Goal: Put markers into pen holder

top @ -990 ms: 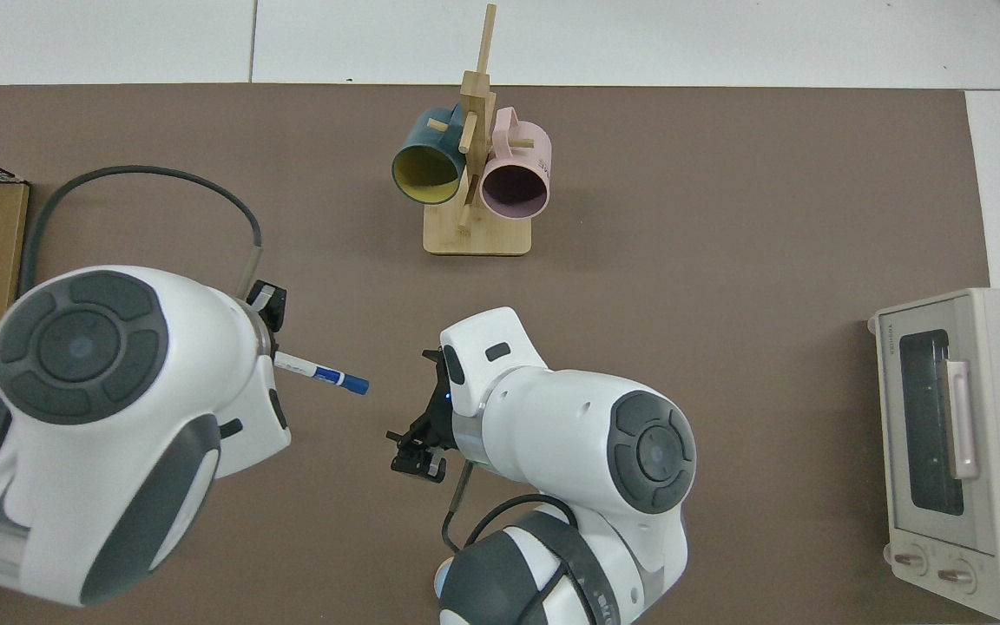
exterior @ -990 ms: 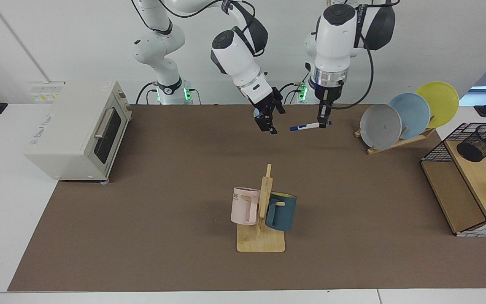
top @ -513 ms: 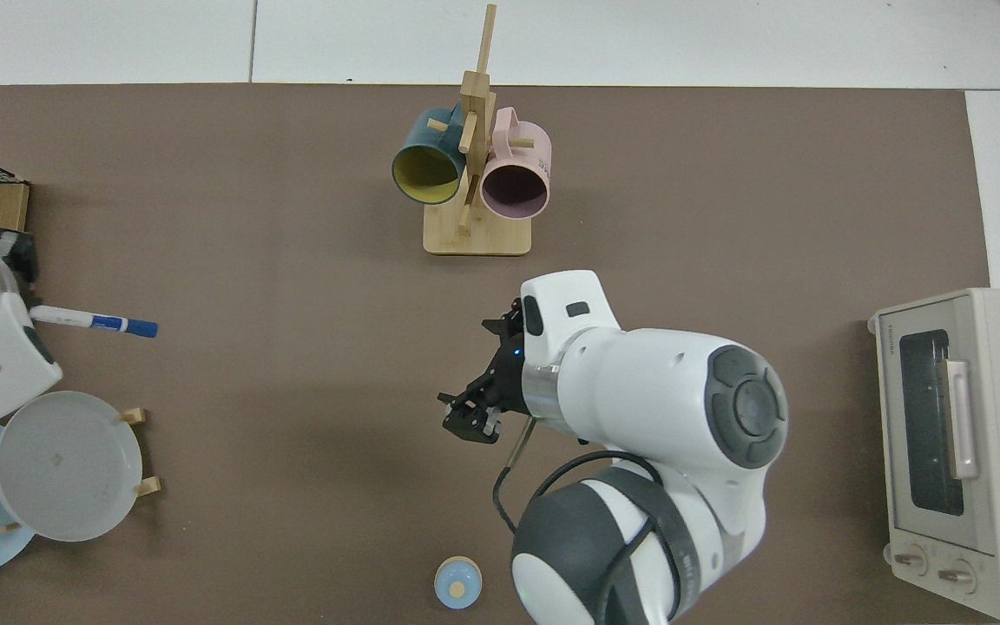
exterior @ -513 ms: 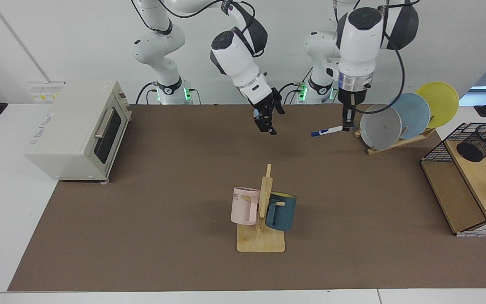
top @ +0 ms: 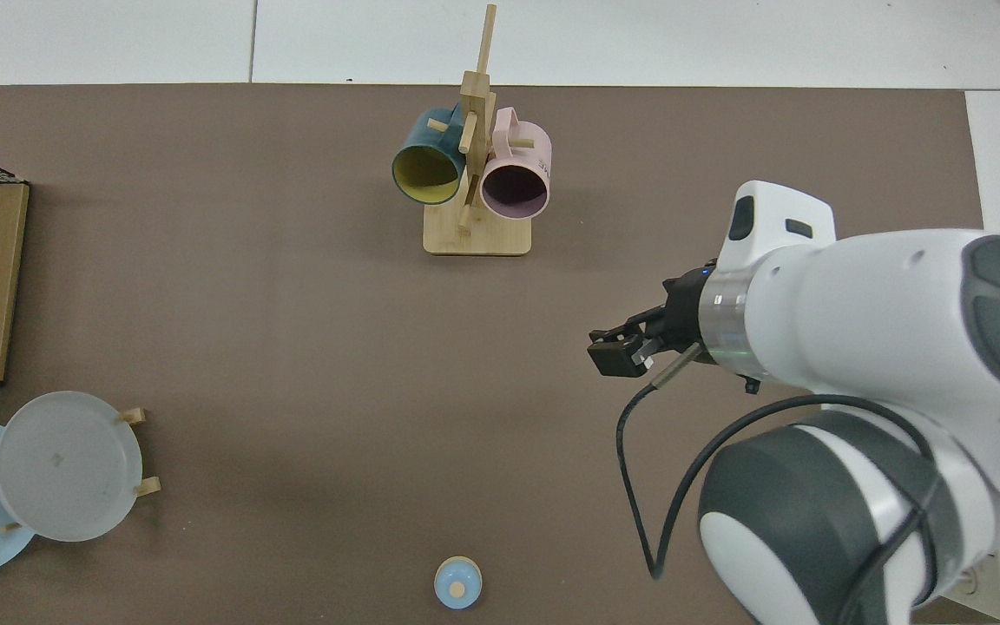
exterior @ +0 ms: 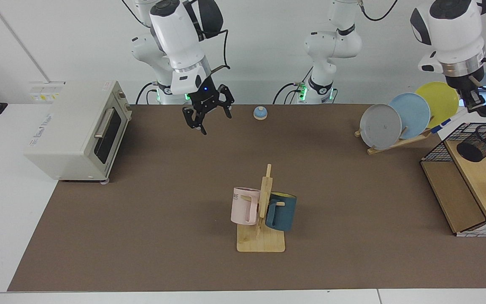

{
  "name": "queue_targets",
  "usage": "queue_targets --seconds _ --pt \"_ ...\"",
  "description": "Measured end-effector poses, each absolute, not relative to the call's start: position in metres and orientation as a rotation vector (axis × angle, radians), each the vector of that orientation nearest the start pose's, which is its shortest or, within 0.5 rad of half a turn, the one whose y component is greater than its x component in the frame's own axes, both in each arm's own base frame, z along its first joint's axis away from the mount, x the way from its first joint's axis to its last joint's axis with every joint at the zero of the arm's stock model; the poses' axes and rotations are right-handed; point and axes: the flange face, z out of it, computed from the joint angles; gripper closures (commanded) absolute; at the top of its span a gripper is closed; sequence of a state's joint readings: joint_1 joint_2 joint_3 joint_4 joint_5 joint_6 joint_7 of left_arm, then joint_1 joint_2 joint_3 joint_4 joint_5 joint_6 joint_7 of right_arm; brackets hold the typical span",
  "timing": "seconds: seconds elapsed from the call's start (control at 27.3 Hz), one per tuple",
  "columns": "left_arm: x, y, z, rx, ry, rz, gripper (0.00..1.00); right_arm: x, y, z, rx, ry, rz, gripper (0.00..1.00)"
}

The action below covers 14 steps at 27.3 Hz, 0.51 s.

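My left pincer (exterior: 474, 100) hangs high at the tabletop's (exterior: 163, 219) far edge, above the wire-and-wood shelf (exterior: 439, 148). It is clamped on the marker (exterior: 449, 121), which slants down toward the plate rack (exterior: 395, 143), cap end lowest. The pen holder (exterior: 481, 142) stands upright on the shelf, just beside the marker. My right pincer (exterior: 207, 119) hovers near the toaster oven (exterior: 78, 131), fingers (exterior: 193, 120) spread apart and holding nothing.

I see a matt brown mat (exterior: 163, 202) over the surface, a pale wood mug rack (exterior: 261, 241), a black wire-mesh pen holder (exterior: 481, 142), and glossy white plastic arm shells (top: 882, 321).
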State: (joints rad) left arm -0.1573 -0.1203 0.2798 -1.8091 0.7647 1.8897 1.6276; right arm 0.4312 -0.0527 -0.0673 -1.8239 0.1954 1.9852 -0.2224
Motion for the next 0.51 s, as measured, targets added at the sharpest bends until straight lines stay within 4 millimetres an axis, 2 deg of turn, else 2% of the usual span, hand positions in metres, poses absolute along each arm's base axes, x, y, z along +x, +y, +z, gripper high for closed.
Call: queue_targets --seconds 0.26,0.44,0.51 --pt "0.53 0.192 0.627 -1.618 1.825 0.546 1.0 0.534 0.147 0.572 -2.91 -0.464 -0.103 0.0" --pt "0.533 0.231 0.627 -1.536 1.823 0.516 1.0 0.531 0.124 0.568 -3.047 -0.262 -0.007 0.0" --pt "0.536 0.24 0.627 -1.504 1.827 0.515 1.0 0.53 0.118 0.567 -3.088 -0.209 0.007 0.0"
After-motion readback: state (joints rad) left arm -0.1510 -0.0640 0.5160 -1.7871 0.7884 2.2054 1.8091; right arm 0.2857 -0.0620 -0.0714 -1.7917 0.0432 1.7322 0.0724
